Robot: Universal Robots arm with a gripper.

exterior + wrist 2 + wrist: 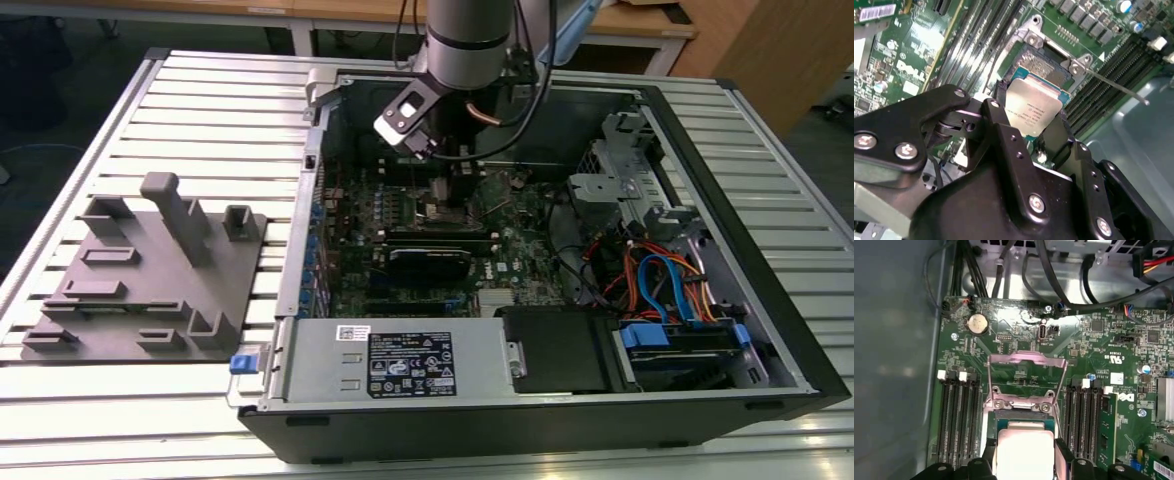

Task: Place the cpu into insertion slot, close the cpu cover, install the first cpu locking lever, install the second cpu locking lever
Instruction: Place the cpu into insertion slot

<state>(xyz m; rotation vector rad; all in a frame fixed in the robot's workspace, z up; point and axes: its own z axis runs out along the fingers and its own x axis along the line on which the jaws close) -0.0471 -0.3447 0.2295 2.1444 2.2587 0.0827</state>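
The gripper (1030, 124) pinched the cpu (1035, 106) by its edges, holding it just above the open insertion slot (1043, 67) on the green motherboard (1094, 340), while the cpu cover (1026, 358) stood swung up at the slot's edge.

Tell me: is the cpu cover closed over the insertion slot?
No, in the first wrist view the cpu cover stands swung back, fully open.
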